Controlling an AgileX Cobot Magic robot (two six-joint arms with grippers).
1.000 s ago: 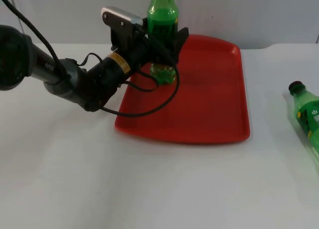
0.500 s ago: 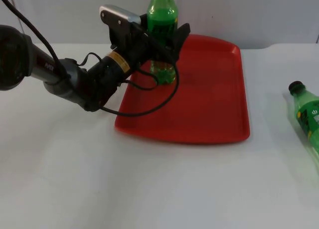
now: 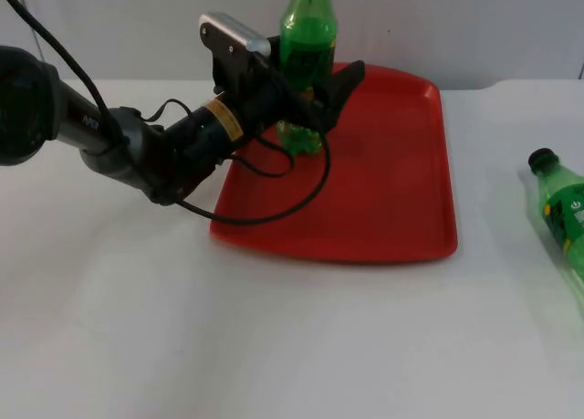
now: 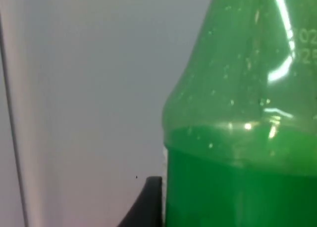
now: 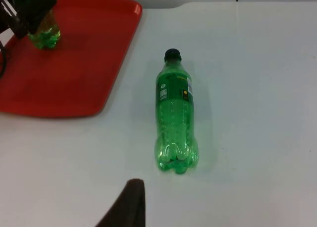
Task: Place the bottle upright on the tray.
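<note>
While the green soda bottle [image 3: 305,68] stands upright at the red tray's [image 3: 401,209] upper-left corner, its base on the tray floor, the left gripper [image 3: 315,90] brackets its body, fingers spread and seemingly no longer pinching it. Judged step: release after placing. Next move calls for backing straight away without brushing the bottle. Right gripper [image 5: 130,202] waits above the white surface [image 3: 274,337], finger state untellable, near a second green bottle [image 5: 175,119] lying flat, at the top view's right edge.
</note>
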